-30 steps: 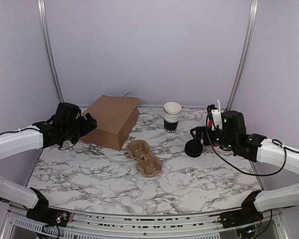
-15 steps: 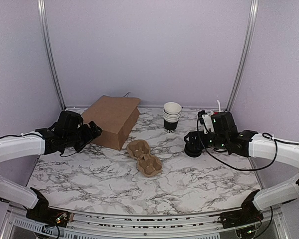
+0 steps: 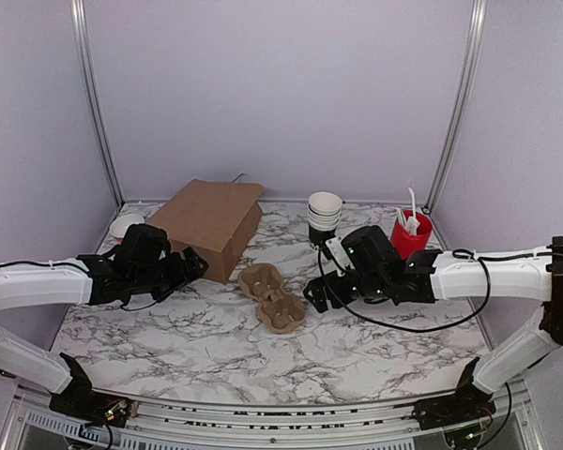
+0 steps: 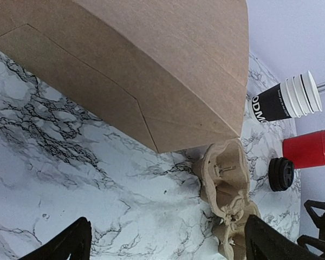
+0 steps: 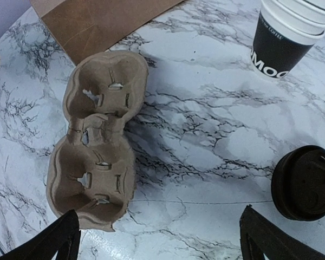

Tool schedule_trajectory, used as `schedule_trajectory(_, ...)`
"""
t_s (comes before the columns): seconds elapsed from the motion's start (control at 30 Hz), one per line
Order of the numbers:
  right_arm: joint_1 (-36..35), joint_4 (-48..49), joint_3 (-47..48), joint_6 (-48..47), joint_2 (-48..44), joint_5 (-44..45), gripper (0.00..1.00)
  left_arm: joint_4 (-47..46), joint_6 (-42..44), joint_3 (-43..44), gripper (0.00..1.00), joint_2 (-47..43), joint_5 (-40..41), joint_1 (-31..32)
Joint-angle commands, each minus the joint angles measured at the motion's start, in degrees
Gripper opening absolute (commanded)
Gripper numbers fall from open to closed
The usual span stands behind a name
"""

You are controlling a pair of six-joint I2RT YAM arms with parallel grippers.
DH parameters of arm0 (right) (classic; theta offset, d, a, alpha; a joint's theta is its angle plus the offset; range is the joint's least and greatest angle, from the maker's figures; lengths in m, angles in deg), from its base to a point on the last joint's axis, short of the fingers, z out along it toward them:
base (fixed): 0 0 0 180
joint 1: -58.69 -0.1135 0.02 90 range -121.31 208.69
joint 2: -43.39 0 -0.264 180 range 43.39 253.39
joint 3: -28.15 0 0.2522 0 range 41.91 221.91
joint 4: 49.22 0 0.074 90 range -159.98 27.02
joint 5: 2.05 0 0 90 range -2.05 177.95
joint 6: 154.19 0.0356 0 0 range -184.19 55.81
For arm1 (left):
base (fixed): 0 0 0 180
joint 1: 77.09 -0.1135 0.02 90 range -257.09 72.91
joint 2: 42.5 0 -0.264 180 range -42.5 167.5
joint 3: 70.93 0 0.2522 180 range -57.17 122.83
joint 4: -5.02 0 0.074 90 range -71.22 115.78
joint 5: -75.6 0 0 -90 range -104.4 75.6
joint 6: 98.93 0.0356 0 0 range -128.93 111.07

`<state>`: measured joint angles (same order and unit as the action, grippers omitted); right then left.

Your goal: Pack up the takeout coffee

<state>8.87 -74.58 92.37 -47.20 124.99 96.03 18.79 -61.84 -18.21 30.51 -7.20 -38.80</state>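
My right gripper (image 5: 158, 216) spread, empty. Black cup (image 5: 303, 181) lids just off its right finger, well apart from my left gripper (image 4: 165, 238), also spread.

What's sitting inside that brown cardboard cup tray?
Nothing: both pockets of the cup tray show only bare cardboard. Whatever lies beneath it on the table is covered.

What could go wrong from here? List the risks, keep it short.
1. The black cup lids lie close beside the open right gripper; a sideways swing could knock them away.
2. The bag lies on its side, so a cup pushed in may tip.
3. The cardboard carrier sits loose and may slide when loaded.
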Motion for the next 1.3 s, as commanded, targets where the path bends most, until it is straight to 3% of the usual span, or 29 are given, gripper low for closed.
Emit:
schedule_trajectory(0.0,-0.85,-0.15,2.19,1.23,1.42,1.31,1.0,-1.09,-1.04,1.49,0.99,0.59,3.95,0.13)
schedule_trajectory(0.37,-3.36,-2.2,3.2,1.44,2.14,-0.48,1.0,-2.07,-4.73,8.33,0.99,5.28,4.26,-5.44)
schedule_trajectory(0.67,-16.22,-5.06,2.47,7.85,5.73,-3.05,1.0,-1.96,-4.1,7.86,0.99,4.65,3.17,-5.98)
schedule_trajectory(0.83,-19.53,-1.83,2.68,12.25,11.33,-4.88,1.0,-1.13,-3.63,7.11,0.99,2.94,3.58,-5.95)
schedule_trajectory(1.03,-18.81,0.28,9.18,13.03,20.82,-2.75,1.0,0.18,-2.87,6.75,0.99,0.58,4.34,-5.98)
schedule_trajectory(1.27,-6.78,-9.64,25.03,9.52,33.78,14.05,1.0,1.73,-2.34,5.69,0.99,-3.73,5.26,-6.07)
